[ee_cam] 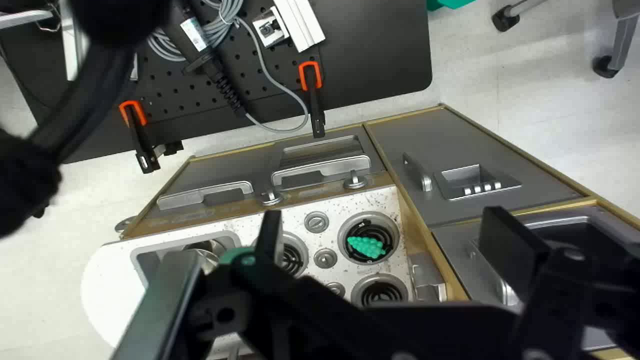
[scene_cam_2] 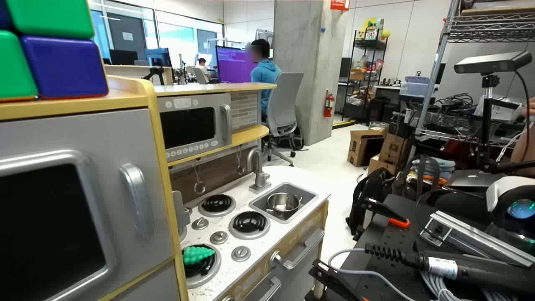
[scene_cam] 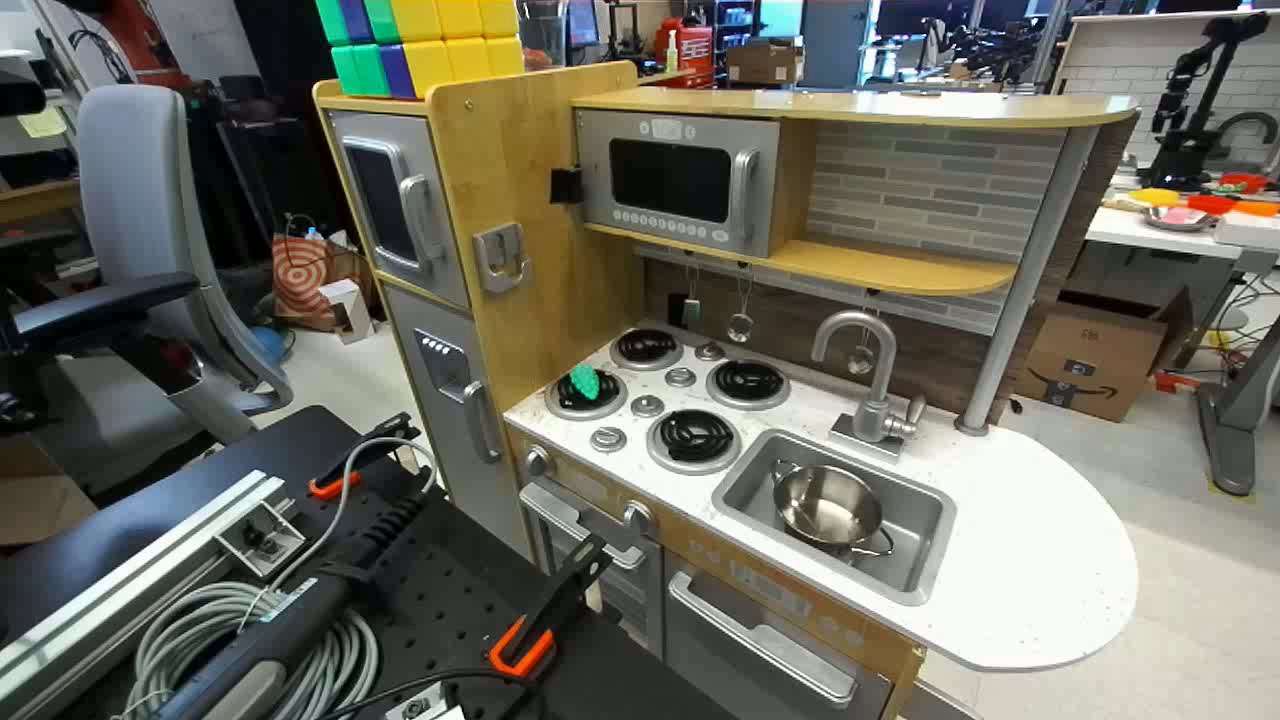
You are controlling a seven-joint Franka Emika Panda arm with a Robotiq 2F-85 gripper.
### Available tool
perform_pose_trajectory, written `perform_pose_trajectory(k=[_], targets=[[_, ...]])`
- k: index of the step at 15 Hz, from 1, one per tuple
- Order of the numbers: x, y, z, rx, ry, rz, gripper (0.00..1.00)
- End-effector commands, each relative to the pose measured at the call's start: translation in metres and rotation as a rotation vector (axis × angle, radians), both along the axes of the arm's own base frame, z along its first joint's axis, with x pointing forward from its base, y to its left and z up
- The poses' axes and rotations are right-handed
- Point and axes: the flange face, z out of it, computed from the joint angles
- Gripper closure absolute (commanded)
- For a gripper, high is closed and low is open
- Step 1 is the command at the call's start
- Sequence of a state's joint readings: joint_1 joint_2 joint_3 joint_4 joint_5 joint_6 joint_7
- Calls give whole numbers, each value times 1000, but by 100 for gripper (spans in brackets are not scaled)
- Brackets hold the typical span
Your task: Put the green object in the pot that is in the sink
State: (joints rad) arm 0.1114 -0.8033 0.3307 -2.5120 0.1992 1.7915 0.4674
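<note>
Nearest in the wrist view, the end effector (ee_cam: 387, 227) stood wide apart and held nothing. Beyond it, the green object (ee_cam: 366, 246) lay on a stove burner (ee_cam: 371, 227), so approaching for the pick seemed the step in hand. The next move called for descending squarely over it and gripping. Farther along, the pot (scene_cam: 828, 507) sat inside the sink (scene_cam: 925, 530).

The bumpy green object (scene_cam: 585, 381) lies on a burner (scene_cam_2: 205, 268), the silver pot (scene_cam: 828, 505) mouth-up in the sink (scene_cam: 918, 545).
</note>
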Motion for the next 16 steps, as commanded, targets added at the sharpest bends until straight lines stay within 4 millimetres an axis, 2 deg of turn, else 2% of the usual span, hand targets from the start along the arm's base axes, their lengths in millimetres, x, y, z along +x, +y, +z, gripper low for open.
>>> perform_pose_trajectory(k=[1,6,8,9,12,16], targets=[[0,0,1,0,0,0,0],[0,0,1,0,0,0,0],[3,0,-8,-95,-22,72,0],[11,-1,-16,-148,-5,120,0],[58,-9,-50,-94,-57,-1,0],[107,-31,-125,34,-91,-222,0]])
